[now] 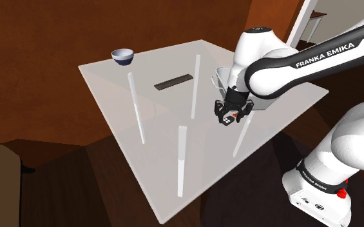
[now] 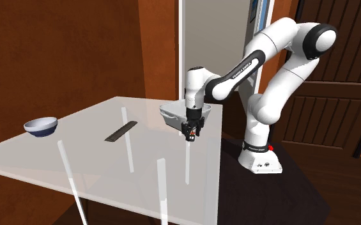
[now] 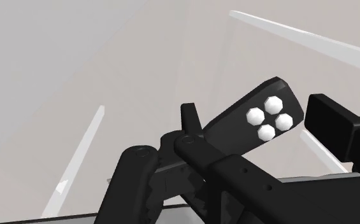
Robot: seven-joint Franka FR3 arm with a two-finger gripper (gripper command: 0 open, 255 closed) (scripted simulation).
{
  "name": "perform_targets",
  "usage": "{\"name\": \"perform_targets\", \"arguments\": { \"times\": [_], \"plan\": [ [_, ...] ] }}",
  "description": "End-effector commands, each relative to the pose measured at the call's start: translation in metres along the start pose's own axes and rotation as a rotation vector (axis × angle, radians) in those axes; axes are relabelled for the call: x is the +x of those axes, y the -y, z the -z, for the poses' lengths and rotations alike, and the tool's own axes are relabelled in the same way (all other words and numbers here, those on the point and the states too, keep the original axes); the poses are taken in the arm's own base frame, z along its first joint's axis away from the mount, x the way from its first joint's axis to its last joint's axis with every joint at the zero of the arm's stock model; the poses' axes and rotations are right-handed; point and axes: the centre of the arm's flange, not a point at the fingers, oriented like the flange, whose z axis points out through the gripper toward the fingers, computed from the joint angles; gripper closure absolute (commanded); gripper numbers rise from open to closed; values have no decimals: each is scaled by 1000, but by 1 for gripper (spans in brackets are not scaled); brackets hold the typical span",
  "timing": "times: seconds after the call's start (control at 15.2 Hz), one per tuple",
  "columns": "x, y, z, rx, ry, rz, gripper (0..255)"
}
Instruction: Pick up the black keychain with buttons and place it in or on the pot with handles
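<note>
Bare tabletop point(image 1: 109, 90) between corner bowl point(image 1: 122, 56) and flat dark bar point(image 1: 173, 81). Pot point(image 2: 171, 112) close beside gripper point(image 1: 229, 118). Clasped keychain point(image 3: 236, 127) clear above glass.

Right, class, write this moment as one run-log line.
phase: keychain held | gripper: shut on black keychain, clear of table | pot: near gripper | placed: not yet

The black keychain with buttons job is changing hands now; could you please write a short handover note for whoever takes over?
Gripper: shut on the black keychain with white buttons, close beside the pale pot with handles on the glass table.
Done: keychain grasped.
Left: carry it over the pot, release it there, withdraw.
Also on the table, apart from the gripper: a blue-and-white bowl and a flat dark bar.
</note>
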Motion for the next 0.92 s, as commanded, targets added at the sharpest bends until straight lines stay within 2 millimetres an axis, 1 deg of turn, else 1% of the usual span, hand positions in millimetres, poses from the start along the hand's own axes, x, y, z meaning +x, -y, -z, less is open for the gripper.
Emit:
{"name": "perform_targets", "arguments": {
  "times": [0.0, 0.86],
  "plan": [
    [0, 0, 9, 0, 0, 0, 255],
    [1, 0, 78, 0, 0, 0, 255]
  ]
}}
